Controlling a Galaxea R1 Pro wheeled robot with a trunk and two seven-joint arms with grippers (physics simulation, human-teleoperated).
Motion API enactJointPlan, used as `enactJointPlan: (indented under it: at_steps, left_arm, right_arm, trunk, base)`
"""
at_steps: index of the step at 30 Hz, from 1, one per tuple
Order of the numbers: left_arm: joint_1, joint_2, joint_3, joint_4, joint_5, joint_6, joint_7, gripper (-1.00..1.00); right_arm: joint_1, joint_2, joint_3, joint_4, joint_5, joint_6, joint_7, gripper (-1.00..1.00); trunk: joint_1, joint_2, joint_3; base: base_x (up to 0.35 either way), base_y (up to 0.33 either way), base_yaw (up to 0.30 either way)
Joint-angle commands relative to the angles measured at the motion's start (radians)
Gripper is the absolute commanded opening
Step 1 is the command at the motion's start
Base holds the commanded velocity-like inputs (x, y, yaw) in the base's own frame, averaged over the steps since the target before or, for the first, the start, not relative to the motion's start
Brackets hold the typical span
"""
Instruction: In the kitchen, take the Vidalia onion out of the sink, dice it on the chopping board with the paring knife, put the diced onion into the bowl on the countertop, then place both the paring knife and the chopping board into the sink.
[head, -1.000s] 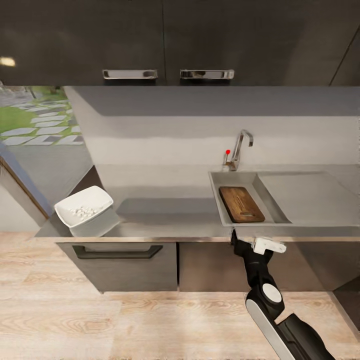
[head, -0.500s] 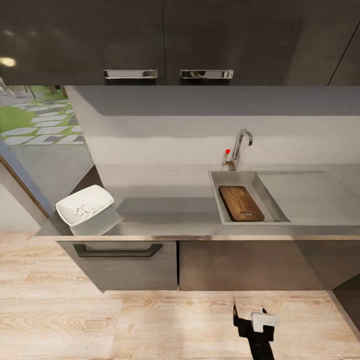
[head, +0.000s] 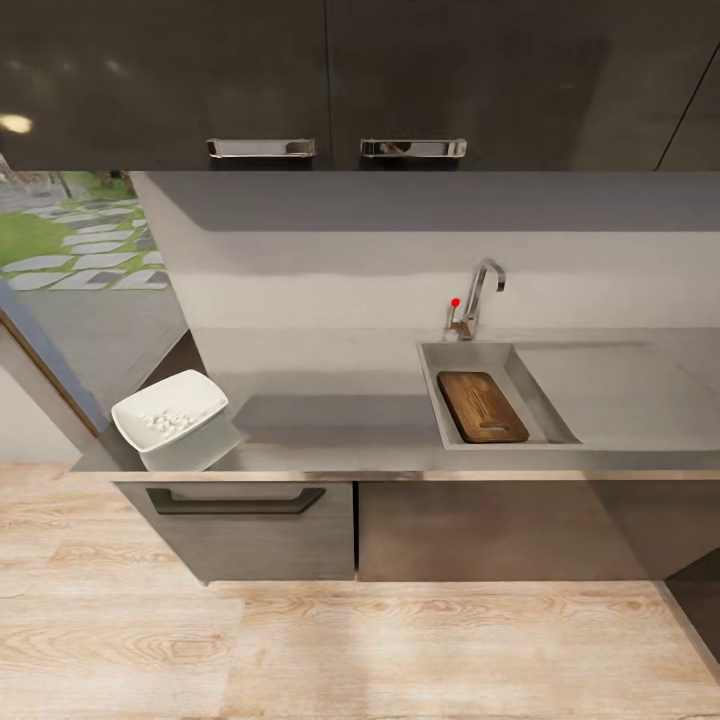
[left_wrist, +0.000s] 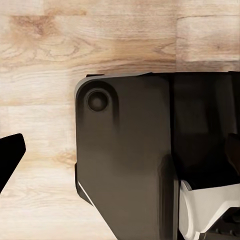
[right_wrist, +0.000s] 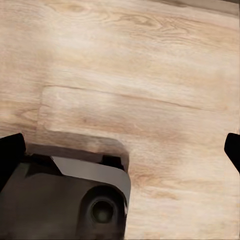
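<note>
Since a moment ago, the right arm has dropped out of the head view. Both wrist cameras look down at the wooden floor (right_wrist: 150, 75) and the robot's dark base (left_wrist: 130, 160). The right claw (right_wrist: 120, 150) has its tips spread wide, released; the left claw's state I cannot tell. Farther off, on the surface (head: 330, 420), the bowl (head: 170, 415) holds the diced onion (head: 165, 422). Beyond, the chopping board (head: 482, 407) lies in the sink (head: 480, 355).

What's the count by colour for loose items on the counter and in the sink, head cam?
White: 1, the bowl holding the diced onion
Brown: 1, the chopping board lying in the sink
Total: 2
</note>
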Motion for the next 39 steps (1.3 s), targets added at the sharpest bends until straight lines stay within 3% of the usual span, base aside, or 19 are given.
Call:
enactJointPlan:
  at_steps: [1,3,6,7,9,17,39]
  left_arm:
    - [0.000,0.000,-0.002,-0.001,0.006,-0.002,0.001,1.00]
    - [0.000,0.000,-0.002,-0.002,0.006,-0.002,0.001,1.00]
    - [0.000,0.000,-0.002,-0.002,0.006,-0.002,0.001,1.00]
    - [0.000,0.000,-0.002,-0.002,0.006,-0.002,0.001,1.00]
    - [0.000,0.001,-0.002,-0.001,0.006,-0.002,0.001,1.00]
    - [0.000,0.002,-0.002,-0.002,0.007,-0.002,0.001,1.00]
    - [0.000,0.005,-0.001,-0.003,0.007,-0.002,0.001,1.00]
  right_arm:
    - [0.000,0.008,0.008,0.022,-0.007,-0.001,-0.002,1.00]
    - [0.000,0.019,0.008,0.066,-0.010,-0.001,0.013,1.00]
    - [0.000,0.026,0.004,0.100,-0.070,0.000,0.041,1.00]
    - [0.000,0.027,0.004,0.104,-0.159,0.000,0.046,1.00]
    - [0.000,0.027,0.003,0.105,-0.190,0.000,0.046,1.00]
    - [0.000,0.030,0.003,0.105,-0.203,0.000,0.044,1.00]
    - [0.000,0.035,0.004,0.107,-0.203,0.000,0.044,1.00]
  trunk:
    - [0.000,-0.001,-0.001]
    - [0.000,-0.001,-0.001]
    - [0.000,-0.001,-0.001]
    - [0.000,-0.001,-0.001]
    - [0.000,-0.001,-0.001]
    - [0.000,-0.001,0.001]
    - [0.000,-0.001,0.035]
  base:
    - [0.000,0.000,0.000]
    - [0.000,0.000,0.000]
    - [0.000,0.000,0.000]
    - [0.000,0.000,0.000]
    - [0.000,0.000,0.000]
    - [0.000,0.000,0.000]
    - [0.000,0.000,0.000]
